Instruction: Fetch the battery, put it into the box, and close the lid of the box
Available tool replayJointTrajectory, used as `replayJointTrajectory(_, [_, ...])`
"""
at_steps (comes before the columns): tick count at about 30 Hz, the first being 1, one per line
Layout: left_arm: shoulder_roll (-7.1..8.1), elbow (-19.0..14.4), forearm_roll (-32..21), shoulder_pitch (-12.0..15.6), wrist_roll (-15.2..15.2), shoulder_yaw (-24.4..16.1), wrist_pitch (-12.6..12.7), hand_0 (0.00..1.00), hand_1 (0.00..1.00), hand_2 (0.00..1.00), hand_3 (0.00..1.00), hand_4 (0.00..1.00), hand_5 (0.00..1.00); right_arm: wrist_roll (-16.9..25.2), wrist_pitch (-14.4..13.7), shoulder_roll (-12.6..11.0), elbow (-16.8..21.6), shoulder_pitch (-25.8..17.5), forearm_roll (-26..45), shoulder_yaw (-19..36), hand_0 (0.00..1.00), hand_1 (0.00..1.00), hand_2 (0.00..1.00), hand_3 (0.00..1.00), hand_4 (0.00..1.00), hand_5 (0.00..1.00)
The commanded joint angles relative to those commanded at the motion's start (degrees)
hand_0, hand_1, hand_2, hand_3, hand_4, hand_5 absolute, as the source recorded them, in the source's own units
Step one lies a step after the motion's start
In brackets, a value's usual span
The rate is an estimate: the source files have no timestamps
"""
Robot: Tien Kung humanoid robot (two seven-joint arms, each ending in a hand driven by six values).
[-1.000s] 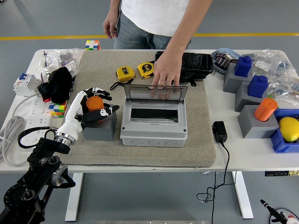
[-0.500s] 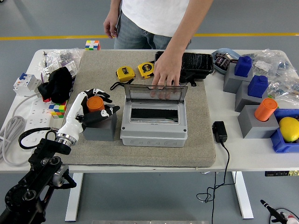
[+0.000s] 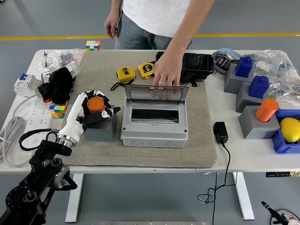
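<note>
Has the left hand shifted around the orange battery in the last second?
Yes, slightly. The left hand has closed in: its fingers now curl nearer the orange battery, which has stayed put on the grey block.

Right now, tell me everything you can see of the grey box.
The box is a grey plastic enclosure lying flat on the beige mat, right of a grey block. Its clear hinged lid stands open at the far edge, steadied by a person's hand. A dark rectangular slot shows in its top face. The left hand is beside it, apart.
</note>
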Motion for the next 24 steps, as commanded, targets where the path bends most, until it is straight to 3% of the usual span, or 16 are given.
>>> replayJointTrajectory(17, [-0.19,0.0,1.97,-0.51,0.41,0.27,1.6,0.144,0.157,0.213,0.227,0.998,0.002,0.04,0.0,0.12,0.0,0.23,-0.1,0.43,0.852,0.792,0.779,0.835,0.998,0.998])
replayJointTrajectory(18, [-0.18,-0.01,2.19,-0.53,0.45,0.27,1.8,0.115,0.126,0.175,0.195,0.9,0.002,0.05,0.0,0.13,0.0,0.22,-0.08,0.42,0.852,0.792,0.778,0.834,0.998,0.998])
replayJointTrajectory(23, [-0.23,-0.03,2.62,-0.65,0.66,0.31,2.75,0.115,0.126,0.175,0.195,0.9,0.002,0.02,0.02,0.17,0.0,0.23,-0.2,0.57,0.852,0.792,0.778,0.834,0.998,0.998])
replayJointTrajectory(24, [-0.23,-0.04,2.64,-0.67,0.7,0.31,2.89,0.091,0.1,0.156,0.176,0.862,0.002,0.03,0.03,0.16,0.0,0.23,-0.19,0.56,0.852,0.792,0.779,0.835,0.998,0.998])
